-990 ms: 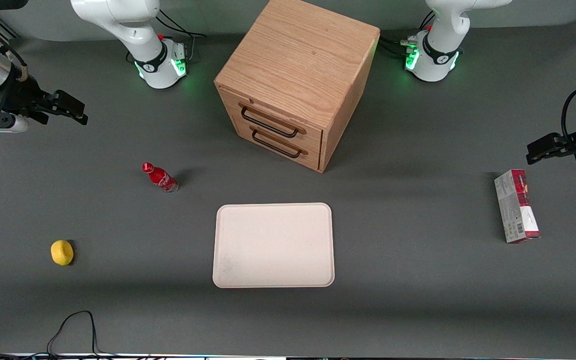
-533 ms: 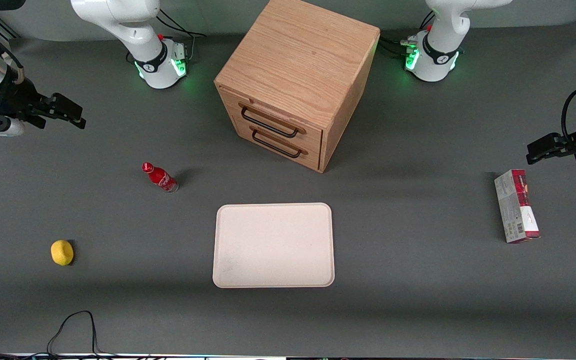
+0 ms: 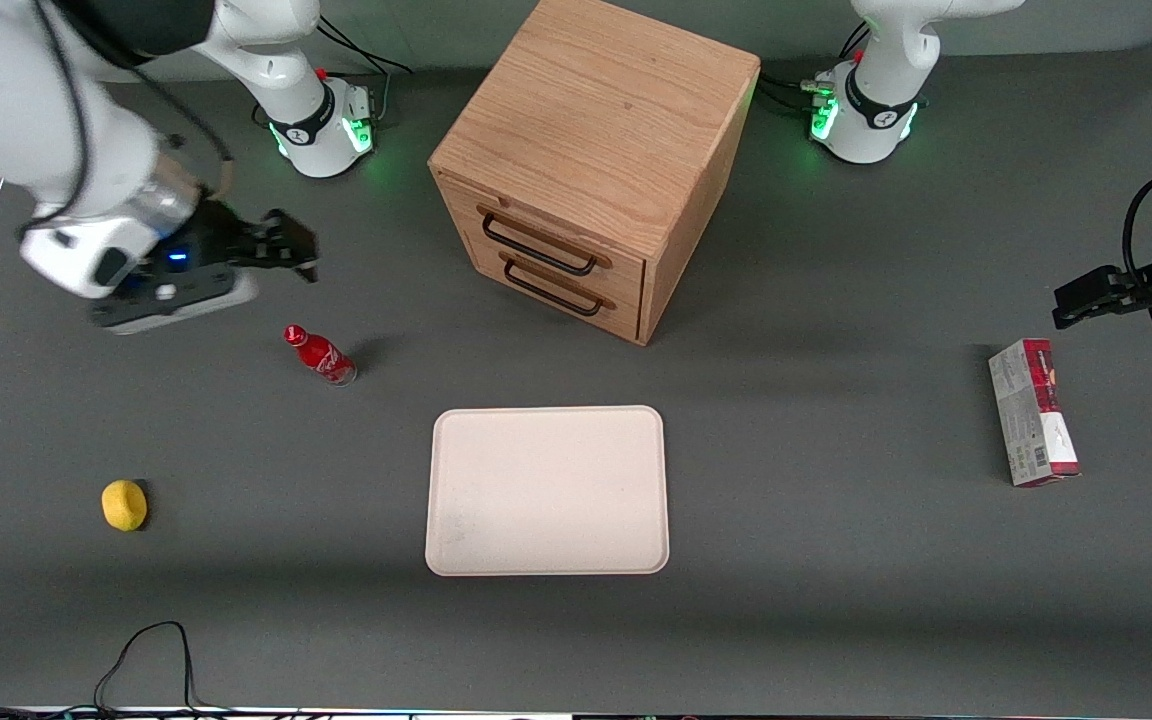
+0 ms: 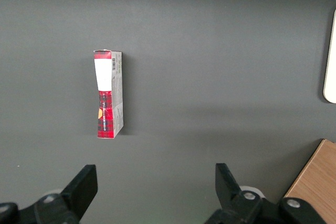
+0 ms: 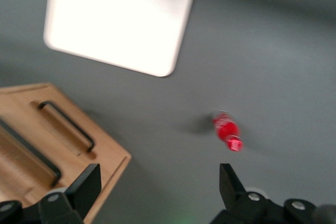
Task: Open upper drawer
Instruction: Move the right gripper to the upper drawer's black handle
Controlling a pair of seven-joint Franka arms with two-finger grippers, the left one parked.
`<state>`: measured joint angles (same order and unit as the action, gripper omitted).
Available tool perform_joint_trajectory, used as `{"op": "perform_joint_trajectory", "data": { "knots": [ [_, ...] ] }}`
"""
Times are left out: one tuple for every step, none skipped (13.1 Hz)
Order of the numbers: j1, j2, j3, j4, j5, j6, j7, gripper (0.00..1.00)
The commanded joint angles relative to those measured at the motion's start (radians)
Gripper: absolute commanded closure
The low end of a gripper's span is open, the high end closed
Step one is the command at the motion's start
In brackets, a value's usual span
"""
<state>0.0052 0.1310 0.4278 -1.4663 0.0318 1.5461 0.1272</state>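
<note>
Nearest the front camera: a pale tray (image 3: pixel 547 490) lying flat on the grey table (image 3: pixel 836 600), with a yellow ball (image 3: pixel 124 504) toward the working arm's end. Toward the parked arm's end, a red-and-white box (image 3: pixel 1033 412) lies flat.

Farther from the camera than the tray: a red bottle (image 3: pixel 319 354), upright.

Gripper (image 3: pixel 288 250) hangs above the table just past the bottle, well apart from the cabinet (image 3: pixel 591 160), fingers (image 5: pixel 84 188) spread wide with nothing between them.

Farthest: the oak cabinet. Upper drawer (image 3: pixel 548 242) sits shut, flush with the front, directly above the lower drawer (image 3: pixel 558 287); its black handle (image 3: pixel 538 250) is untouched.
</note>
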Motion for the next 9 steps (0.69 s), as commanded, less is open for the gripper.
{"op": "perform_joint_trajectory", "data": {
  "knots": [
    [0.005,0.061,0.132,0.078,-0.01,-0.027,-0.02,0.0],
    [0.005,0.062,0.169,0.078,-0.009,-0.026,-0.026,0.0],
    [0.005,0.064,0.204,0.078,-0.007,-0.026,-0.078,0.0],
    [0.005,0.071,0.227,0.076,-0.006,-0.027,-0.18,0.0],
    [0.005,0.081,0.236,0.072,0.003,-0.027,-0.263,0.0],
    [0.007,0.11,0.244,0.072,0.022,-0.029,-0.303,0.0],
    [0.004,0.133,0.264,0.073,0.064,-0.029,-0.32,0.0],
    [0.004,0.153,0.264,0.073,0.106,-0.029,-0.322,0.0],
    [0.004,0.18,0.266,0.073,0.129,-0.024,-0.324,0.0]
  ]
}}
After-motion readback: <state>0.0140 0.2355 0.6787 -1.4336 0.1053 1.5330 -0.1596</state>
